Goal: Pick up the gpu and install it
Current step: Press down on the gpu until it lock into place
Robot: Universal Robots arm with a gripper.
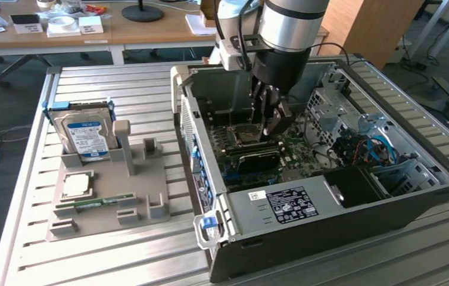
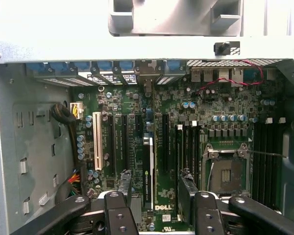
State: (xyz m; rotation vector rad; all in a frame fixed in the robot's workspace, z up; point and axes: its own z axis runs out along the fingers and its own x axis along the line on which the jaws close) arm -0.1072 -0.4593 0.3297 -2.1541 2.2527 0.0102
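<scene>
Hovering open-jawed, the gripper point(image 2: 154, 196) straddles the thin gpu point(image 2: 146, 171) — seated upright in its slot.

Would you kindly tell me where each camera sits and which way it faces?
Exterior view: off the arm, raised, looking down at the slatted table, the parts holder and the open computer case; the arm and gripper reach into the case.
Wrist view: on the wrist, facing the motherboard; the open gripper fingers straddle the gpu, standing edge-on in a slot.
Shared: motherboard, CPU socket, gripper.
</scene>
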